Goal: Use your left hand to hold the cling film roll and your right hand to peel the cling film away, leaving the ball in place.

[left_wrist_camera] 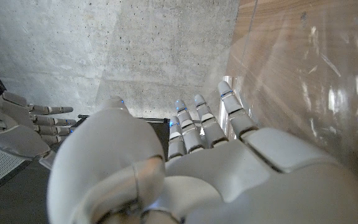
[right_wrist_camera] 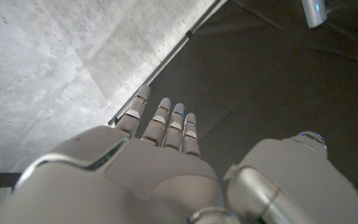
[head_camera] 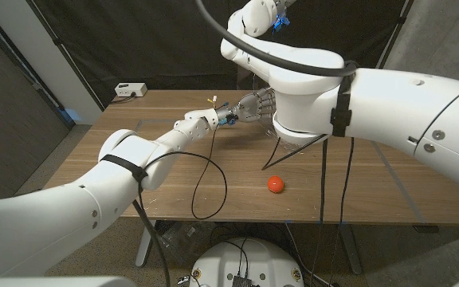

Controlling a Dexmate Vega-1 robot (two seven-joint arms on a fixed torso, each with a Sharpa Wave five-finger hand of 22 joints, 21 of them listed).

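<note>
Small orange ball (head_camera: 275,184) rests on the wooden table (head_camera: 174,171), apart from both robot hands. Left robot hand (head_camera: 223,116) and right robot hand (head_camera: 255,104), fingers spread, hold nothing; clear cling film (left_wrist_camera: 303,74) beside left fingers (left_wrist_camera: 199,121). Grip the roll firmly before peeling.

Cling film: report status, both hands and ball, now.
Left hand open, fingers straight beside cling film, contact unclear. Right hand open, empty. Ball on table, apart from both hands. Nothing seen in the way.
</note>
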